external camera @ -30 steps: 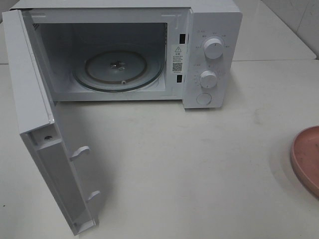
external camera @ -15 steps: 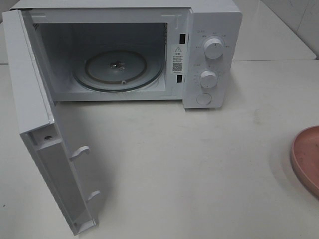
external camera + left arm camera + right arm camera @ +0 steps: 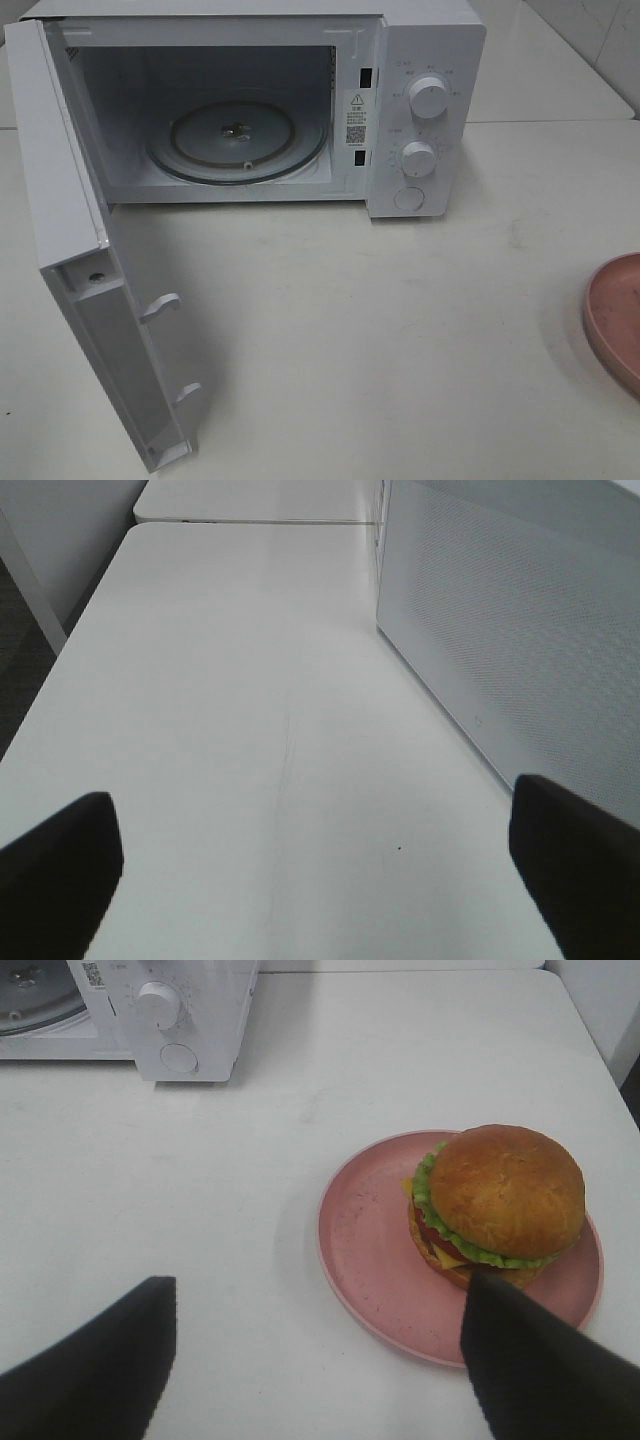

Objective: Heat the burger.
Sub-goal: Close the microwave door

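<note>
The burger [image 3: 505, 1195] has a golden-brown bun, green lettuce and yellow cheese. It sits on the far side of a round pink plate [image 3: 370, 1250] in the right wrist view. My right gripper [image 3: 315, 1360] hovers open just short of the plate. One of its fingertips [image 3: 535, 1355] overlaps the plate's near rim right in front of the burger, and nothing is held. My left gripper [image 3: 320, 880] stands wide open over bare table beside the microwave door [image 3: 520, 650]. In the exterior view neither gripper shows and the burger is out of frame.
The white microwave [image 3: 420, 60] stands at the back with its door [image 3: 90, 300] swung fully open toward the front left and its glass turntable [image 3: 238, 140] bare. The pink plate's rim [image 3: 615, 315] shows at the right edge. The microwave's knobs [image 3: 160, 1000] are beyond the plate.
</note>
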